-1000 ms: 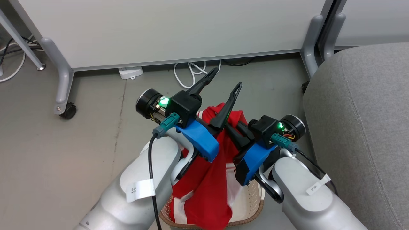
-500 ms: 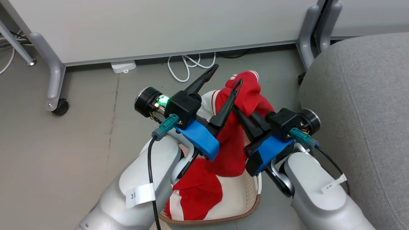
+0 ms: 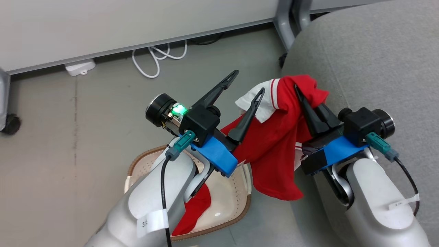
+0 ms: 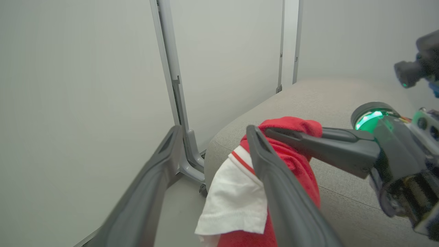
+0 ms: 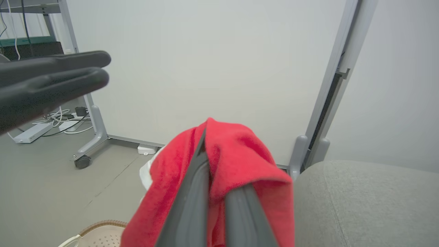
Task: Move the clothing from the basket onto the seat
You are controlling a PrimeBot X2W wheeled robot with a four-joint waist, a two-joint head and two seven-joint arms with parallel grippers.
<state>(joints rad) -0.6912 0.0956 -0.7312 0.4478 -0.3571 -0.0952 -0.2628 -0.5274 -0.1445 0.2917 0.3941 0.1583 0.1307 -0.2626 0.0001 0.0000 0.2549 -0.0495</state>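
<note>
My right gripper is shut on a bright-red piece of clothing, held up at the left edge of the grey seat. The cloth drapes down from the fingers, a white panel hanging toward my left gripper, which is open and empty just left of it. Another red piece of clothing lies in the cream basket on the floor, partly hidden by my left forearm. In the right wrist view the clothing covers the shut fingertips. In the left wrist view the clothing hangs over the seat.
White partition panels on grey legs stand behind, one leg by the seat's corner. White cables and a white power block lie on the grey floor under the panel. A castor shows at far left.
My right gripper has carried the red clothing to the right, from over the basket to the seat's edge. The head camera has turned right. My left gripper stays open.
</note>
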